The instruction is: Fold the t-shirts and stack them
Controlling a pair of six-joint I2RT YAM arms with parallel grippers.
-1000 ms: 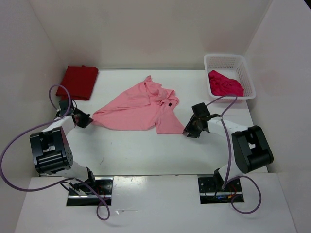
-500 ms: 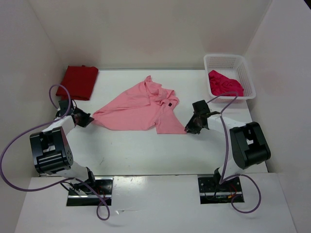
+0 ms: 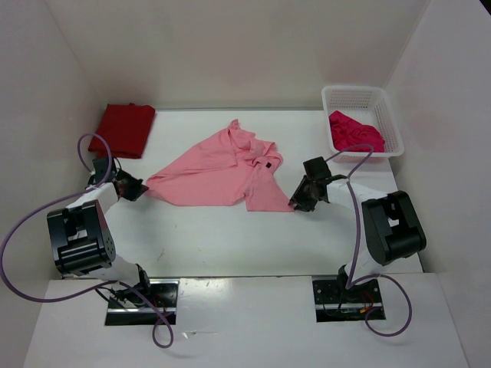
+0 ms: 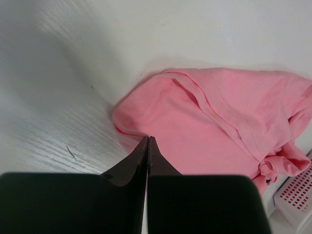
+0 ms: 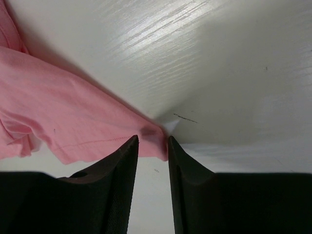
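The light pink t-shirt (image 3: 219,172) lies crumpled and spread in the middle of the table. My left gripper (image 3: 140,188) is at its left corner; in the left wrist view (image 4: 148,139) the jaws are shut with the shirt's edge (image 4: 214,126) pinched at the tips. My right gripper (image 3: 295,205) is at the shirt's near right corner; in the right wrist view (image 5: 153,139) it is open, one finger on each side of the hem corner (image 5: 58,112). The dark red t-shirt (image 3: 123,129) lies folded at the far left. The crimson-pink t-shirt (image 3: 354,134) sits bunched in the basket.
A white mesh basket (image 3: 360,96) stands at the far right corner, and its corner shows in the left wrist view (image 4: 297,195). White walls enclose the table on the left, back and right. Both arm bases sit at the near edge.
My right gripper has moved slightly left and away from the near edge, onto the pink shirt's near right corner. The left gripper and the shirts have not moved.
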